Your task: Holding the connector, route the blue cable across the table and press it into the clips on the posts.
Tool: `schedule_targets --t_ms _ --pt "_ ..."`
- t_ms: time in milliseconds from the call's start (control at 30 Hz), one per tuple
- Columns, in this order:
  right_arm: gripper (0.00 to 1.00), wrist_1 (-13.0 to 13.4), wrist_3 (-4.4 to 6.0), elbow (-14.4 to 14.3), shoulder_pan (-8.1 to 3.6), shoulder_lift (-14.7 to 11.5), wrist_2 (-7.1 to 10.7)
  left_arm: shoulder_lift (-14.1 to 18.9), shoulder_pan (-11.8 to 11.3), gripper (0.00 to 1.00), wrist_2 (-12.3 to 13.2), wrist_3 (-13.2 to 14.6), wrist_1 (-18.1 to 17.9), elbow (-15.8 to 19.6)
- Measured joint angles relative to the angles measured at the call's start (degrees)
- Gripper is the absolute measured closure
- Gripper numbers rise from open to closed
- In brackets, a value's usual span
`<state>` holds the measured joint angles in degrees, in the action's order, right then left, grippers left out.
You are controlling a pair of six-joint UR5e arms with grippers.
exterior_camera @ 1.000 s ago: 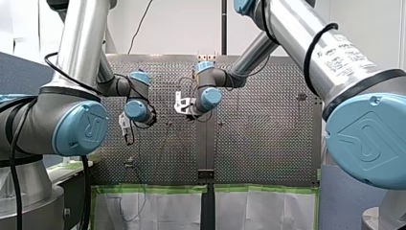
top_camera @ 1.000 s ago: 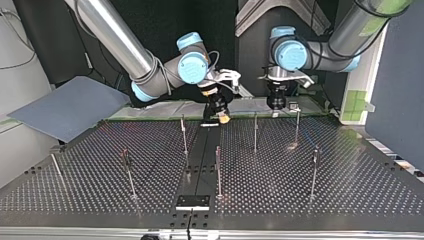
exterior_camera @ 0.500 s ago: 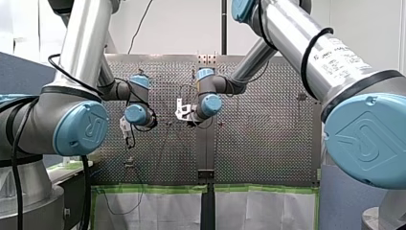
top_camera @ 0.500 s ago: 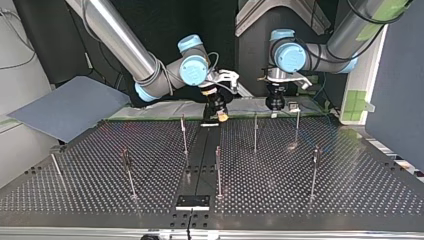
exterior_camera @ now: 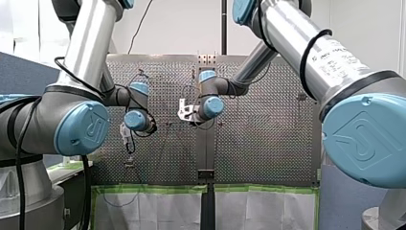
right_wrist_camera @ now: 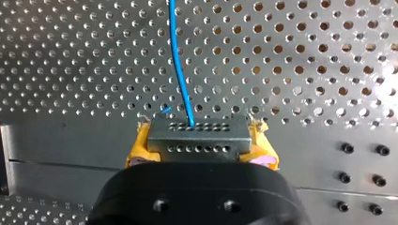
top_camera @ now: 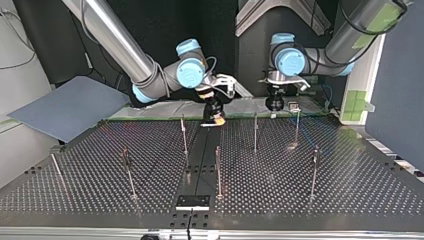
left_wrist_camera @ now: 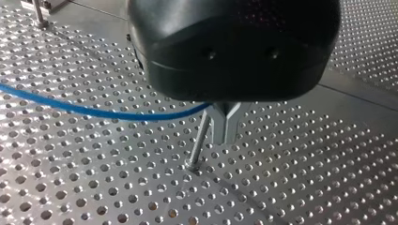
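In the right wrist view, my right gripper (right_wrist_camera: 201,146) is shut on the grey connector (right_wrist_camera: 197,135) with its yellow pads (right_wrist_camera: 139,143). The blue cable (right_wrist_camera: 179,70) runs out of the connector over the perforated table (right_wrist_camera: 305,56). In the left wrist view, my left gripper (left_wrist_camera: 224,139) has its metal fingers shut on the blue cable (left_wrist_camera: 94,111), right beside a thin post (left_wrist_camera: 199,140). The top view shows my right gripper (top_camera: 216,119) and my left gripper (top_camera: 274,104) at the table's far edge, behind the posts (top_camera: 255,132).
Several thin posts stand across the table, such as one near the middle (top_camera: 218,170) and one at the top view's right (top_camera: 314,170). A grey board (top_camera: 65,107) lies off the far corner at the top view's left. A black plate (top_camera: 192,201) sits at the near edge.
In the top view my right gripper has shifted a little to the left with the connector. In the front view my left gripper has dropped slightly. Both grips are unchanged.
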<state>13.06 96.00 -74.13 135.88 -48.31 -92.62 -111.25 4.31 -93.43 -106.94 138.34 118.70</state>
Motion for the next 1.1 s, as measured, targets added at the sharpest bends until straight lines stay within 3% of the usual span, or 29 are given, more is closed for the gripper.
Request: schedule_targets --t_ms 500,800,1100 --pt "1.00 0.2 0.08 0.0 -2.31 0.4 0.21 -1.4 -0.6 1.00 2.4 -1.2 -0.1 -3.3" --pt "1.00 0.5 0.07 0.0 -3.46 0.5 0.30 -5.3 -1.3 1.00 3.0 -1.1 0.6 -7.0" --pt "1.00 0.9 -0.18 0.3 -4.49 0.5 0.35 -5.8 -2.8 1.00 3.9 -1.2 1.1 -11.0"
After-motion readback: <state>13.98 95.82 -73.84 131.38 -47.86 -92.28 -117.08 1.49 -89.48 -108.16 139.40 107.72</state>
